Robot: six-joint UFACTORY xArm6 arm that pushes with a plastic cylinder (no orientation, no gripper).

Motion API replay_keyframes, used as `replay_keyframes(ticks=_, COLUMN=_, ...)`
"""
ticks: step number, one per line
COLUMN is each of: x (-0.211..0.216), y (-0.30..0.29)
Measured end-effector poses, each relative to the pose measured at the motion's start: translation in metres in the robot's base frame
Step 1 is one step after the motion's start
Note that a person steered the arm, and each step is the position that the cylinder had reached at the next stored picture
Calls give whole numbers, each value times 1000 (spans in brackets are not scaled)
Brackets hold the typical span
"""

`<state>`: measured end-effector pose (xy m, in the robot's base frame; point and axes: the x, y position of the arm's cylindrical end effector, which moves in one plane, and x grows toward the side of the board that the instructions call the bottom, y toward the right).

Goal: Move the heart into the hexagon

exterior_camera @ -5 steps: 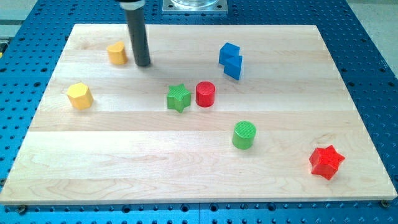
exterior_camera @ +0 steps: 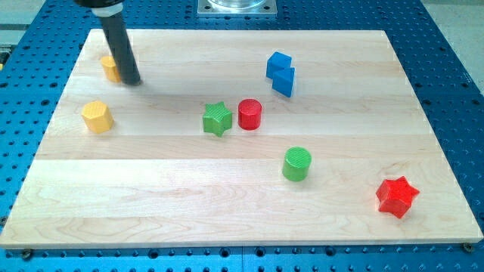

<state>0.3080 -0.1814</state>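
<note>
The yellow heart (exterior_camera: pixel 110 69) sits near the board's top left, partly hidden behind my rod. My tip (exterior_camera: pixel 131 81) rests on the board against the heart's right side. The yellow hexagon (exterior_camera: pixel 97 116) lies below the heart and slightly to its left, a short gap away.
A blue block (exterior_camera: pixel 280 73) sits at the top right of centre. A green star (exterior_camera: pixel 217 119) and a red cylinder (exterior_camera: pixel 249 114) stand side by side mid-board. A green cylinder (exterior_camera: pixel 297 163) is lower, and a red star (exterior_camera: pixel 397 196) is at the bottom right.
My tip has slid left and the yellow heart has moved left with it, closer to the board's left edge. The other blocks have not moved.
</note>
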Motion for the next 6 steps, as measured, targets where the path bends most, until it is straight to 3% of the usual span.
replay_keyframes(ticks=1, x=-45, y=-16)
replay_keyframes(ticks=2, x=28, y=-40)
replay_keyframes(ticks=3, x=68, y=-40)
replay_keyframes(ticks=6, x=84, y=119)
